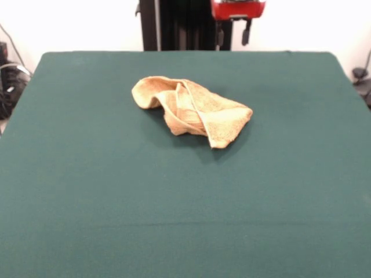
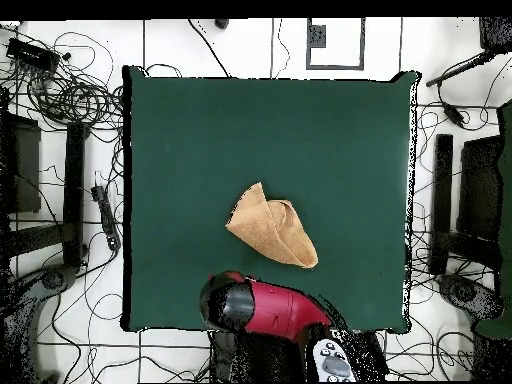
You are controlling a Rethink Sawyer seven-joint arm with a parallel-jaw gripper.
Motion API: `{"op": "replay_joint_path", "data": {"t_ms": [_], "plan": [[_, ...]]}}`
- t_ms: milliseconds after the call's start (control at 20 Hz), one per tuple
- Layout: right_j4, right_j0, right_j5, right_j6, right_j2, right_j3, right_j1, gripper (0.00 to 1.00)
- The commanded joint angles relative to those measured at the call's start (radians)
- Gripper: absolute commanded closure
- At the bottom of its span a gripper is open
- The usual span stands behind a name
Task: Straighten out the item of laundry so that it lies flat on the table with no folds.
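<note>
The golden-tan towel lies crumpled near the middle of the dark green table, folded over itself in several layers with a ridge running through it. In the overhead view the towel forms a rough triangle on the table. My gripper hangs drawn back above the table's far edge, well clear of the towel, its two fingers apart and empty. From above, the red and black arm covers the gripper at the table's edge by the base.
The black pedestal stands behind the table's far edge. Cables and dark stands lie on the floor around the table. The towel takes up only a small part of the green cloth.
</note>
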Motion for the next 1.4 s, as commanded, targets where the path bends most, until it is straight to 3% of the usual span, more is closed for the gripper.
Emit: {"op": "replay_joint_path", "data": {"t_ms": [50,700,1400], "plan": [[-0.022,0.019,-0.041,0.124,0.059,-0.08,0.055,0.0],[-0.073,-0.061,-0.044,0.093,0.069,-0.017,0.014,0.0],[-0.125,-0.115,0.048,0.056,0.086,-0.096,0.04,0.0]]}}
